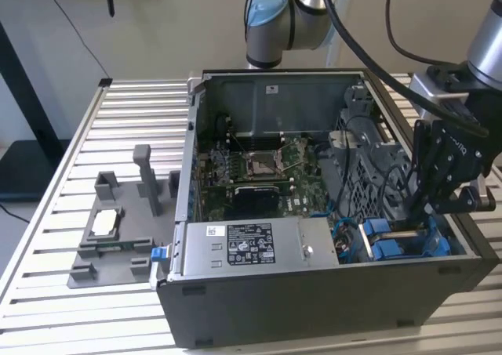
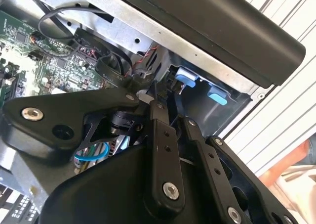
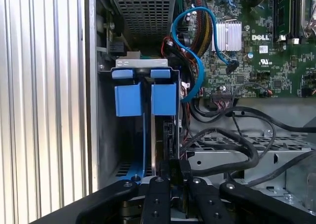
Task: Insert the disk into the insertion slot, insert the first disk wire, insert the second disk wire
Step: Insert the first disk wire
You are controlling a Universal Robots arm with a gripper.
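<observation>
Your silver-grey disk (image 3: 165, 135) on its blue carrier stands in the dark perforated-metal insertion slot (image 3: 126, 168), at the black case's (image 1: 314, 300) corner. The black hand (image 3: 177, 165), pinched nearly closed, is at its edge, shut on a black disk wire. The other wire: you can't tell.

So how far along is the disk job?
Done: nothing clearly finished. In hand: the gripper is shut on a black disk wire, at the edge of the disk standing edge-on in the insertion slot; seating depth unclear. Left: plugging in the wire in hand, and perhaps the other wire; the blue cable loops beside the slot, not visibly joined to the disk.
</observation>
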